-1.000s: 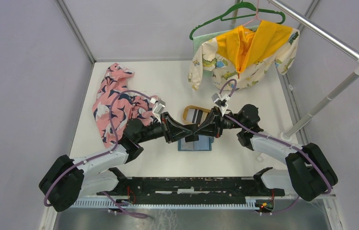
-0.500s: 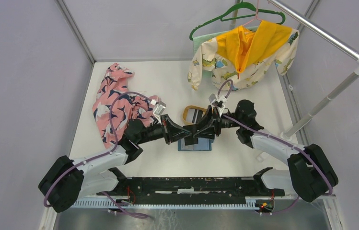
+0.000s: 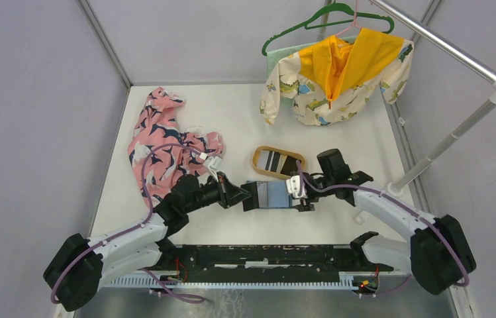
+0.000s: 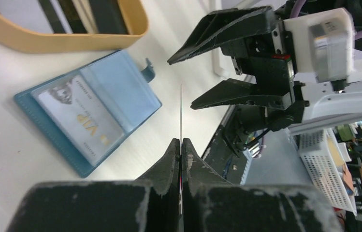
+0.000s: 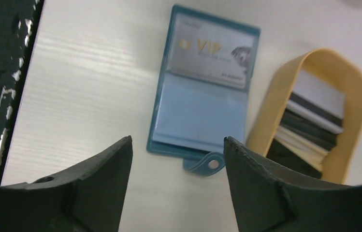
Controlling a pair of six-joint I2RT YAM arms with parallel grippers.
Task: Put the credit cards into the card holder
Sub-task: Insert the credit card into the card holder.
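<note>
The card holder (image 5: pixel 203 82) lies open on the tabletop (image 5: pixel 82 87) beneath our wide right jaws; our left jaws pinch a credit card (image 4: pixel 181 113) edge-on.

Top camera is looking down from high behind the table (image 3: pixel 232 119) near edge, far, covering it all. Left wrist camera is aiming low and slantwise, close; right wrist camera is facing straight down. All are sharing the card holder (image 3: pixel 275 196) and wooden tray (image 3: pixel 255 161).

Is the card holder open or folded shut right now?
Open. The card holder lies spread flat on the table, both inner pockets up: one holds a VIP card, the other looks empty.
</note>
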